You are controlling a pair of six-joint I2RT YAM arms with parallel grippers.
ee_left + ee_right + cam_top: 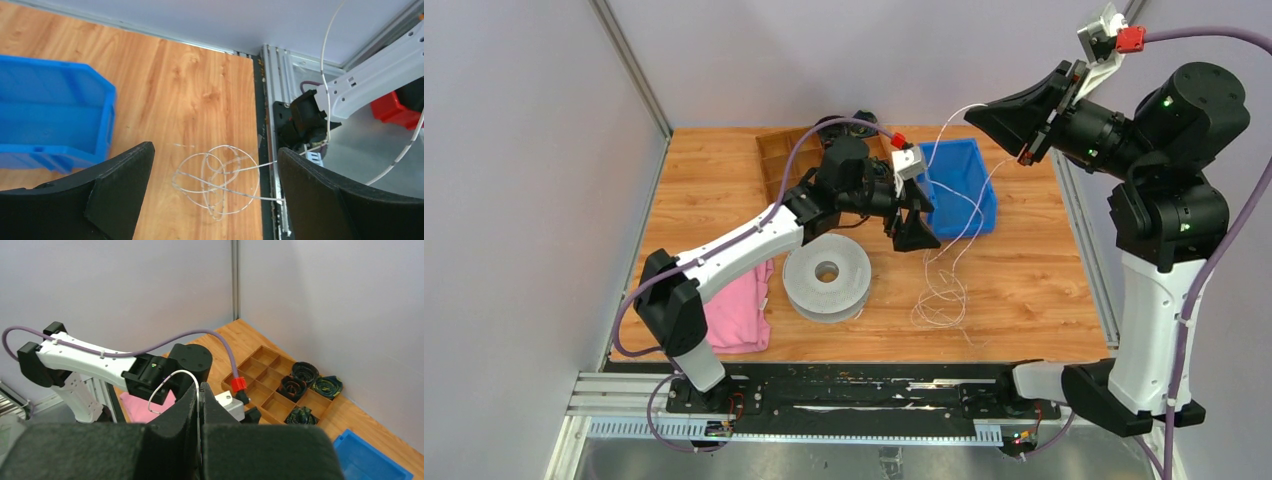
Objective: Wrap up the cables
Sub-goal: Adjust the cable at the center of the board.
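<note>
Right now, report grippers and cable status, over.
Left gripper open, empty. Right gripper shut on cable, held high. Loose loops on table; strand crosses blue bin.

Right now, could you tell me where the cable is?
In the top view the cable lies looped right of the grey spool, nearer than the blue bin; a strand rises to the right gripper, jaws shut on it.

A robotics lab cell; plain partition walls [514, 150] in metal framing; wooden table [1034, 280] (mounting rail [844, 395] along its edge).
</note>
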